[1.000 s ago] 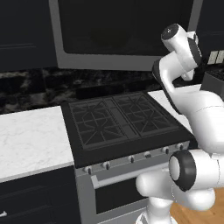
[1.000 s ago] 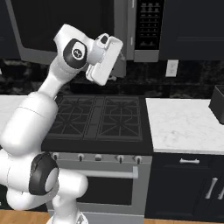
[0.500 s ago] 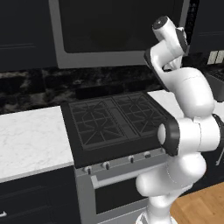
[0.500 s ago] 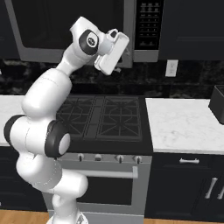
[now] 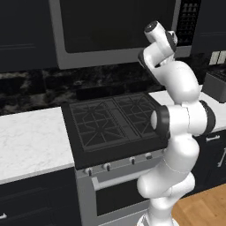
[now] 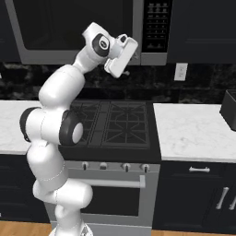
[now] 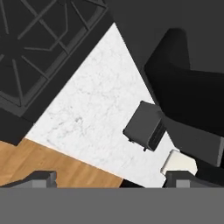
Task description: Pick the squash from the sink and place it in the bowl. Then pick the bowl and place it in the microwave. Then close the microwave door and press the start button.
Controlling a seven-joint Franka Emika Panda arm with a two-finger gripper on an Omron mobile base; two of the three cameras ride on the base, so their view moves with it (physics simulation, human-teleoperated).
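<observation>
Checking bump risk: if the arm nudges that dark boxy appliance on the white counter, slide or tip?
Probably slides, not tips: the dark appliance looks squat, sitting flat on the smooth white counter. Likely rigid; flat sides make rolling unlikely.

I count one microwave (image 6: 87, 30) with one dark glass microwave door (image 6: 73, 23), one stove (image 6: 113, 124) carrying six knobs, one wall outlet (image 6: 180, 71), one dark toaster (image 7: 145, 126), and two white desk (image 6: 193, 129) stretches.
</observation>
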